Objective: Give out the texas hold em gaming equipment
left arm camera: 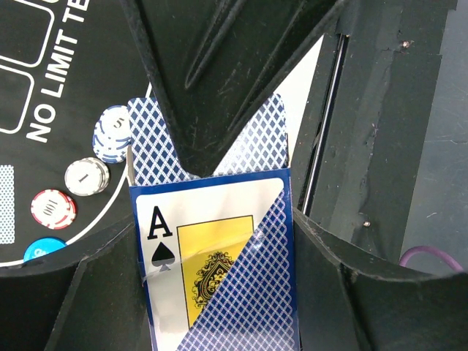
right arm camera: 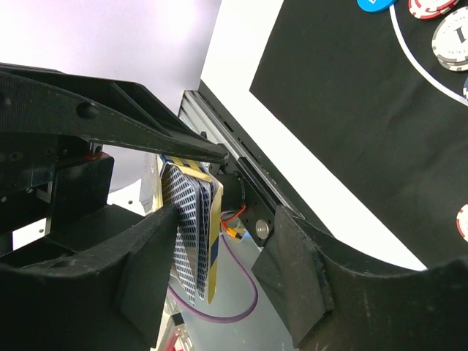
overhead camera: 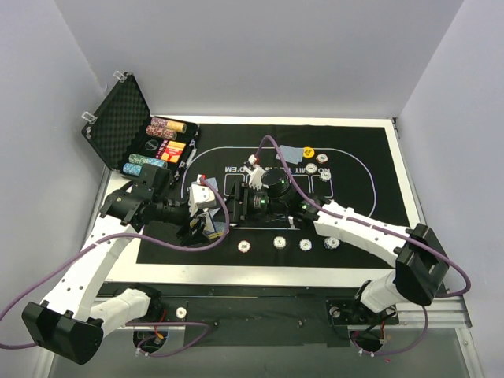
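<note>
Cards point(left arm camera: 219, 292) sit pinched between the fingers of the left gripper point(left arm camera: 212, 223): a blue-backed pack with an ace of spades face showing, held over the left edge of the felt mat point(left arm camera: 44, 73). The right gripper point(right arm camera: 227, 219) has its jaws spread around the same pack. One finger point(right arm camera: 150, 270) lies just beside the blue backs and the other stands apart from them, with a gap between. Four poker chips point(overhead camera: 279, 242) lie in a row along the mat's near side, to the right of the pack. Farther off, by the white lettering, blue-white, grey-white and red-white chips cluster close together. A blue disc button point(left arm camera: 42, 252) lies beside the red one and a yellow button point(overhead camera: 309, 152) at the mat's far side. The open case point(overhead camera: 118, 126) stands at the far left corner.
</note>
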Controlling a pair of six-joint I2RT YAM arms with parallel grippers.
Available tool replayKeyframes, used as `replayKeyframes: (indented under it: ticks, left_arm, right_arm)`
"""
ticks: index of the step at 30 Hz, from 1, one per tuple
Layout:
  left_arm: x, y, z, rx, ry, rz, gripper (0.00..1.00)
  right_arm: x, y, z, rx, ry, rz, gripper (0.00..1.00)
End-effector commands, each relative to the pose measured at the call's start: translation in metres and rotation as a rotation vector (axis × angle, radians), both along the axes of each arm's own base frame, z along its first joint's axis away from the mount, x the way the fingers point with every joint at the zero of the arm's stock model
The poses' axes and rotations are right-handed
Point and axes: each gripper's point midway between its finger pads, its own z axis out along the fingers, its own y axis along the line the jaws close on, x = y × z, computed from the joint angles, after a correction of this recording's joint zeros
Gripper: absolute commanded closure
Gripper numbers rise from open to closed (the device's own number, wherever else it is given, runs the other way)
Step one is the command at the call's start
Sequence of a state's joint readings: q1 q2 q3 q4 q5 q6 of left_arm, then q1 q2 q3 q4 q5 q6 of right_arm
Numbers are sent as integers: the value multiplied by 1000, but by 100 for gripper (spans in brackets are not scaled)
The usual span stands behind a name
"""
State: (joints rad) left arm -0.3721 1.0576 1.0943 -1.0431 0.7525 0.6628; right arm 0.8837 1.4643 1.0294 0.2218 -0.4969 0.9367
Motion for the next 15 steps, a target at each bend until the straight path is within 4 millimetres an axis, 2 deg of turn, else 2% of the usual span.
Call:
replayKeyframes:
  ticks: [1, 8, 15]
  left_arm:
    - [-5, -8, 18, -64, -39, -34, 100]
    - [-4, -9, 19, -69, -38, -29, 100]
    - [-2, -9, 18, -68, -39, -27, 100]
  right_arm:
    - [12, -12, 11, 34, -36, -62, 51]
    - [17, -29, 11, 59, -28, -107, 53]
    - [15, -33, 17, 81, -30, -115, 56]
